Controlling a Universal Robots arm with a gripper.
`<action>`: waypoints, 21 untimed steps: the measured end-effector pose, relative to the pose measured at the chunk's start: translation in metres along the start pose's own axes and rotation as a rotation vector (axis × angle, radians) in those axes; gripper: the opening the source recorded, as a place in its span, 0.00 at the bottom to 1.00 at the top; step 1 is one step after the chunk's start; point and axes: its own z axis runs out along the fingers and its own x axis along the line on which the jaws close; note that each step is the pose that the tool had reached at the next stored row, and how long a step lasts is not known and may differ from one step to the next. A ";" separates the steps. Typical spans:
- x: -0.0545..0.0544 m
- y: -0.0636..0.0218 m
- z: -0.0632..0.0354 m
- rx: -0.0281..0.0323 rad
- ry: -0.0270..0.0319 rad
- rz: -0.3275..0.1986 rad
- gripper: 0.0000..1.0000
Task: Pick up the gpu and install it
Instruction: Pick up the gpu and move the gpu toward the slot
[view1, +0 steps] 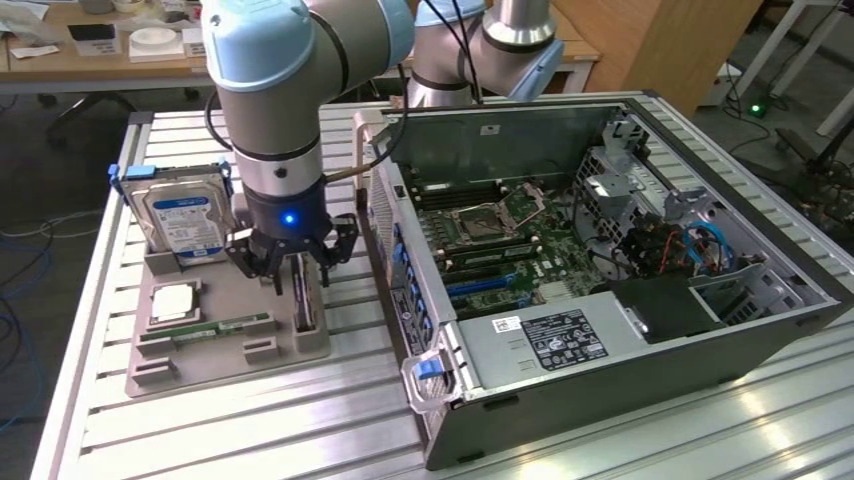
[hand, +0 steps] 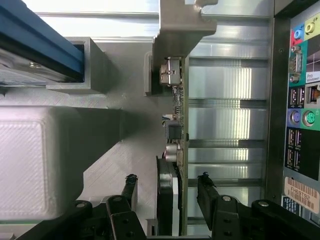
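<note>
Gripper open astride the gpu.
Your wrist view shows the fingers flanking its edge; your exterior view shows it upright in the tray beside the computer case.

The exterior view looks down at a slant from high up and some way off. It takes in the slatted aluminium tabletop, with the grey moulded parts tray at the exterior view's left and the open black computer case at its right. The wrist view looks straight down past the jaws, close above the tray. Both views share the thin dark circuit card with silvery end bracket, the tray, the tabletop slats and the case's rear port panel.
</note>
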 end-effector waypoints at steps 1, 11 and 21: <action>0.000 0.0000 0.0000 0.0000 0.0000 0.000 0.60; 0.005 -0.0003 0.0000 0.0010 -0.0001 0.000 0.45; 0.004 0.0000 0.0002 0.0036 -0.0001 0.001 0.37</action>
